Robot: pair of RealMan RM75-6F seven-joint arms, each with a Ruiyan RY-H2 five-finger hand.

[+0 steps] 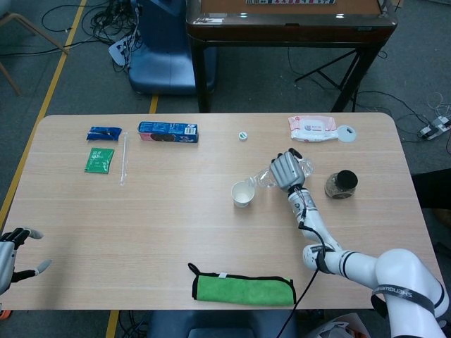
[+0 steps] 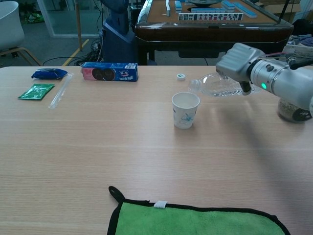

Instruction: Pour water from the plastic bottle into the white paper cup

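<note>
My right hand [image 2: 238,62] [image 1: 285,170] grips the clear plastic bottle [image 2: 217,86] [image 1: 266,177] around its body. The bottle lies tipped almost level, its open neck pointing left and slightly down, just above and right of the rim of the white paper cup [image 2: 185,109] [image 1: 243,193]. The cup stands upright on the table, printed with a small blue pattern. I cannot make out a stream of water. The bottle's white cap [image 2: 181,76] [image 1: 242,136] lies behind the cup. My left hand [image 1: 13,255] hangs open off the table's near left edge, holding nothing.
A dark-lidded jar [image 2: 294,108] [image 1: 342,184] stands right of my right hand. A green cloth [image 2: 195,220] [image 1: 244,288] lies at the near edge. A cookie box [image 2: 109,71], blue packet [image 2: 49,73], green sachet [image 2: 35,91] and wrapped straw [image 2: 60,90] lie far left. A wipes pack [image 1: 312,127] sits at the back right.
</note>
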